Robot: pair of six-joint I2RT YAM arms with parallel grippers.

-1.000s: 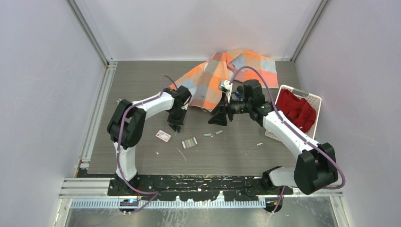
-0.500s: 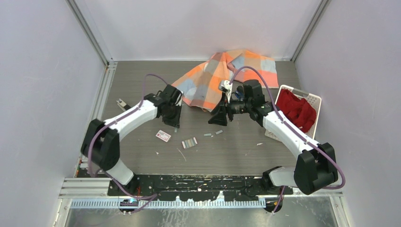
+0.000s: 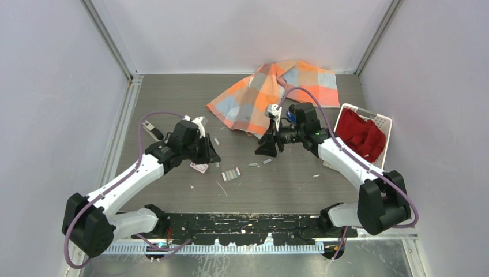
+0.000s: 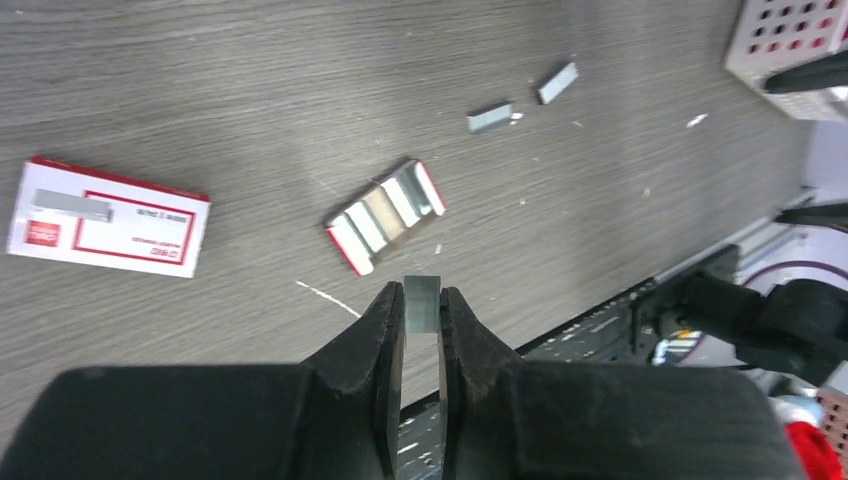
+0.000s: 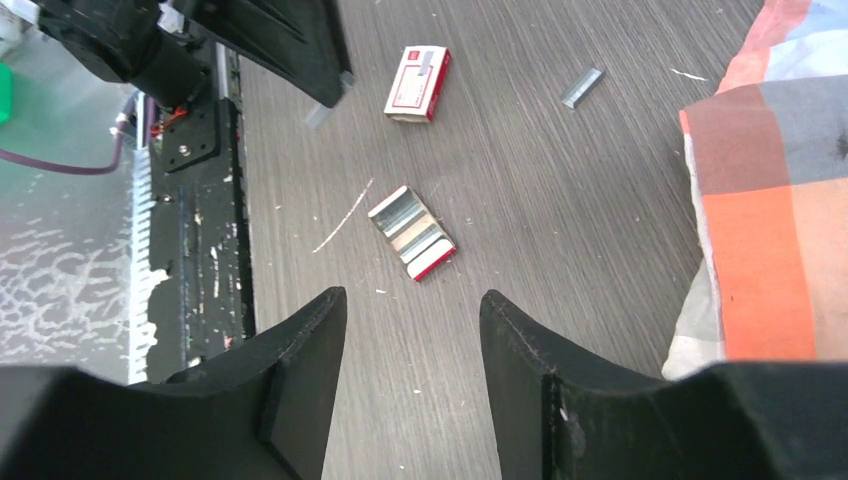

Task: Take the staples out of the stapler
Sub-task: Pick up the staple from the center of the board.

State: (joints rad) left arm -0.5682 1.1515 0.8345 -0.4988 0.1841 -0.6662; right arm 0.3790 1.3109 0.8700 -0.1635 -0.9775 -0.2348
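My left gripper (image 4: 422, 300) is shut on a short silver strip of staples (image 4: 422, 303), held above the table near the white-and-red packet (image 3: 199, 167). More staples lie loose on the table as strips (image 4: 489, 118) (image 4: 557, 82). Another strip (image 4: 72, 205) rests on the packet. My right gripper (image 5: 412, 295) hangs open over the table with nothing between its fingers. It is right of an open red-ended staple tray (image 5: 412, 232). A bit of blue (image 3: 292, 112) shows behind my right wrist. I cannot tell whether it is the stapler.
An orange checked cloth (image 3: 277, 92) lies at the back, close behind the right arm. A white basket (image 3: 383, 122) holding a red cloth stands at the right edge. A small metal piece (image 3: 149, 125) lies at the far left.
My left arm has risen, lifting the staple strip up from the table. The right gripper shifted slightly and its fingers narrowed a little.
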